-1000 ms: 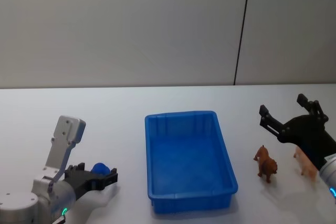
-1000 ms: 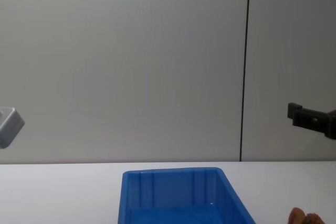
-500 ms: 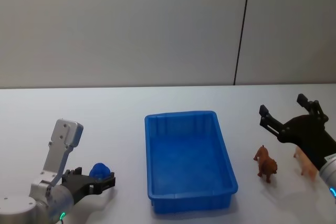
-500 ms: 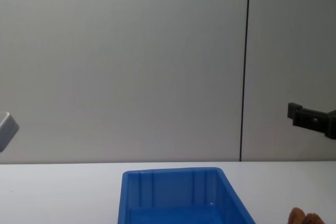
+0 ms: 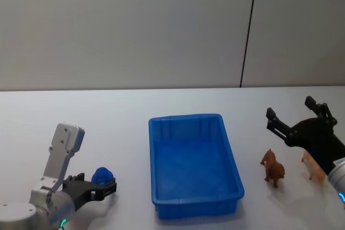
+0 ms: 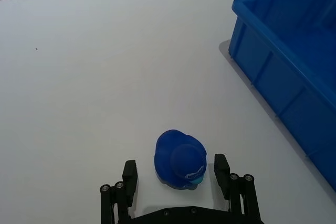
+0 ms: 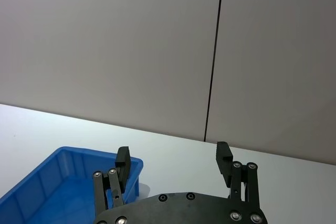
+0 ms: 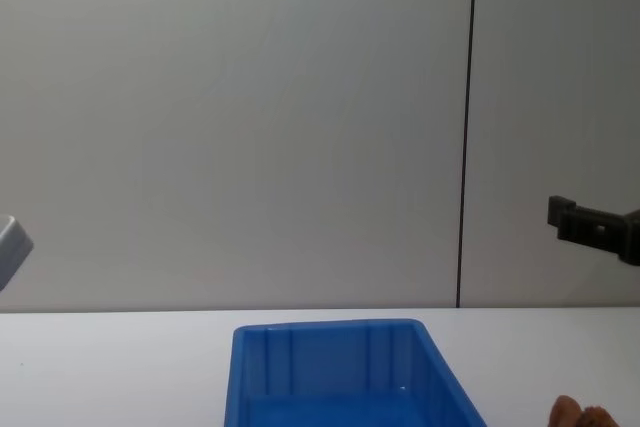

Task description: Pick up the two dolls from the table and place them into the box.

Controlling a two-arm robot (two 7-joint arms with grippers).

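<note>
Brown doll (image 5: 273, 168) and peach doll (image 5: 314, 166) stand below right gripper (image 5: 289, 107), raised, fingers spread. Left gripper (image 6: 175, 167) low, fingers apart around blue toy (image 5: 102, 175).

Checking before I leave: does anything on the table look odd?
The open left gripper straddles a blue toy, while the brown doll and peach doll stand right of the box, below the open right gripper.

The head view looks down over the desk (image 5: 108, 117), the chest view low and level across it, the wrist views past the left hand (image 6: 175, 163) and right hand (image 7: 173, 151), and all 4 share the box (image 5: 186, 118).
</note>
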